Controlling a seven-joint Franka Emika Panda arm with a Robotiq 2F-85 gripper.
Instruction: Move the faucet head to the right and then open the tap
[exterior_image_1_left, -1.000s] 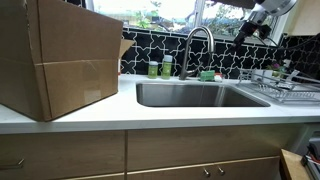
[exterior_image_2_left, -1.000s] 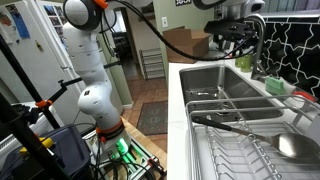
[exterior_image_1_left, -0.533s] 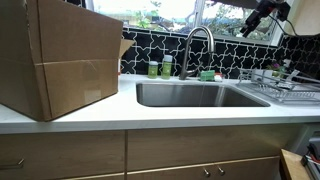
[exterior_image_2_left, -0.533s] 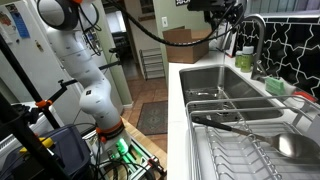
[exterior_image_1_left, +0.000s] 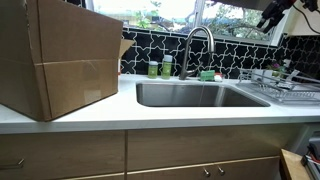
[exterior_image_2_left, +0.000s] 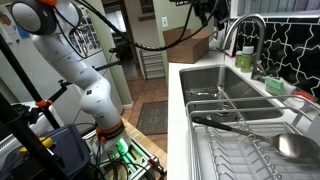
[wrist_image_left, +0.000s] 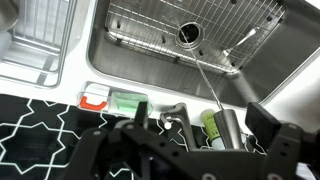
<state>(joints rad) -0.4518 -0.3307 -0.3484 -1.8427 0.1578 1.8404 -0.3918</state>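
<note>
In an exterior view, the gripper (exterior_image_1_left: 272, 14) hangs high at the top edge of the frame, above the wire dish rack (exterior_image_1_left: 285, 92) and well apart from the tap (exterior_image_1_left: 189, 55). The tap's silver gooseneck arches behind the steel sink (exterior_image_1_left: 200, 95), and the faucet head (exterior_image_1_left: 211, 46) points down over the basin. Two green bottles (exterior_image_1_left: 160, 68) stand just beside the tap's base, and a large cardboard box (exterior_image_1_left: 60, 55) sits on the counter. The jaws are wide apart.

In an exterior view along the counter, the white arm (exterior_image_2_left: 75, 70) reaches up and over, and the gripper (exterior_image_2_left: 212, 10) is partly cut off by the top edge, above and apart from the tap (exterior_image_2_left: 262, 45). The faucet head (exterior_image_2_left: 226, 46) hangs over the sink (exterior_image_2_left: 205, 85).

The wrist view looks down at a tilt. The gripper (wrist_image_left: 185, 152) shows dark, blurred fingers (wrist_image_left: 278, 148) spread wide with nothing between them. Beneath it the tap (wrist_image_left: 210, 88) stretches out over the sink (wrist_image_left: 270, 70) toward the drain (wrist_image_left: 188, 33). A green sponge (wrist_image_left: 127, 101) lies on the ledge.
</note>
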